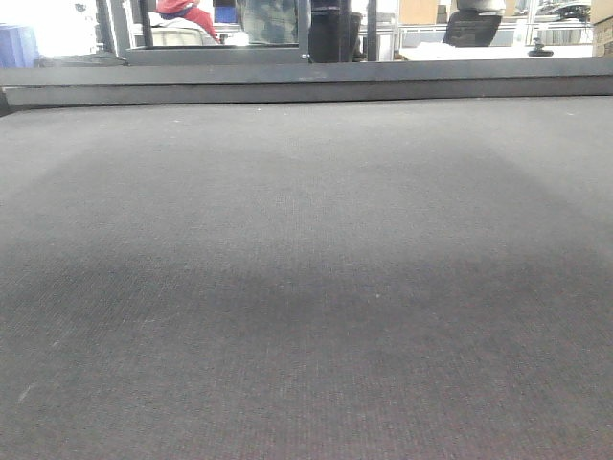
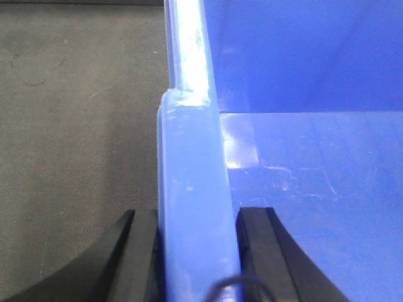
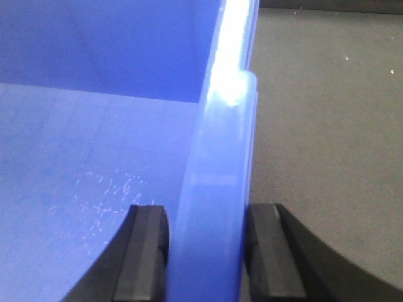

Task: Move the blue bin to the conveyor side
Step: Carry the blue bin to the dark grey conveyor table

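Front view: the conveyor (image 1: 306,287) fills almost the whole frame, a dark woven belt. A dull grey rail (image 1: 306,81) runs across the upper part. Behind the rail there is background clutter: someone in red (image 1: 187,11) at upper left and a black chair (image 1: 471,27) at upper right.

Left wrist view: the blue bin (image 2: 315,189) takes up the right half of the frame, with its glossy inner floor and far wall showing. Its thick rim runs bottom to top through the centre. The left gripper (image 2: 198,251) is clamped on that rim, one black finger (image 2: 141,251) outside at lower left and the other inside at lower right, both pressed against the plastic. Belt texture fills the left half.

Right wrist view (mirror of the above): the bin's inside is on the left, with light scuffs on the floor at lower left. The rim runs up the centre and the belt is on the right. The right gripper (image 3: 208,251) is also clenched on the rim, with a finger (image 3: 148,251) inside at the bottom and its mate outside.

The bin sits between the two grippers over the conveyor. Cannot tell whether it is resting on the belt or lifted off it.
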`<move>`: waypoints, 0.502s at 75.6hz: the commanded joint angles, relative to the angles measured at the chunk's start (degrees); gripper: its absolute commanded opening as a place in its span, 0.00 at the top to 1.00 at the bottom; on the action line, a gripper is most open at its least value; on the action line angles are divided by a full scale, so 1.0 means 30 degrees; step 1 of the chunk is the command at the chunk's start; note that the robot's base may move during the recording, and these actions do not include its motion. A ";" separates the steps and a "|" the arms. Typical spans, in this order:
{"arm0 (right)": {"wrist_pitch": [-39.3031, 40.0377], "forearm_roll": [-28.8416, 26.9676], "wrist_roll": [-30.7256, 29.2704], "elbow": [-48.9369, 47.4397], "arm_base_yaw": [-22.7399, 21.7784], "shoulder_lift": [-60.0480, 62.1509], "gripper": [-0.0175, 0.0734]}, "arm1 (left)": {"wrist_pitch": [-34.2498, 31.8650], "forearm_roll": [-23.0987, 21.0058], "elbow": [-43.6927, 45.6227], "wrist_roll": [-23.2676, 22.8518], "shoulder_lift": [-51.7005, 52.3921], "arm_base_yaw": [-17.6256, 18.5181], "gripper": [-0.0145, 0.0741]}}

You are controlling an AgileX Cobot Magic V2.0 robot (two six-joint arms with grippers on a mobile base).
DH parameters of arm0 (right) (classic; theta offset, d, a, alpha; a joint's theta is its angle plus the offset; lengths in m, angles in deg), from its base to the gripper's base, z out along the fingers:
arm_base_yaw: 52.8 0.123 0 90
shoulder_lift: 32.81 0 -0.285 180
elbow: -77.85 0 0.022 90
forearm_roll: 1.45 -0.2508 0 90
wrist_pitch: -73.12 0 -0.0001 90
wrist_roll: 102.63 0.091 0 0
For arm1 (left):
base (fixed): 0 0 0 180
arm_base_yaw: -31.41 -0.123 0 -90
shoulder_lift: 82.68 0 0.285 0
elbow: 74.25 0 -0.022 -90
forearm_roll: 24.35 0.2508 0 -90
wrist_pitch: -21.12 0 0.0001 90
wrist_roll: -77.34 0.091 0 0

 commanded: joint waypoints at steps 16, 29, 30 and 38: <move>0.1849 0.0524 -0.0521 -0.0463 -0.0119 0.0420 0.89 | -0.3178 0.0704 0.0289 0.0102 0.0424 -0.0010 0.85; 0.1591 0.0401 -0.0521 -0.0463 -0.0119 0.0420 0.89 | -0.3178 0.0704 0.0289 0.0102 0.0424 -0.0010 0.85; 0.1591 0.0401 -0.0521 -0.0463 -0.0119 0.0420 0.89 | -0.3178 0.0704 0.0289 0.0102 0.0424 -0.0010 0.85; 0.1730 0.0356 -0.0521 -0.0463 -0.0119 0.0246 0.89 | -0.3328 0.0704 0.0289 0.0332 0.0201 -0.0010 0.85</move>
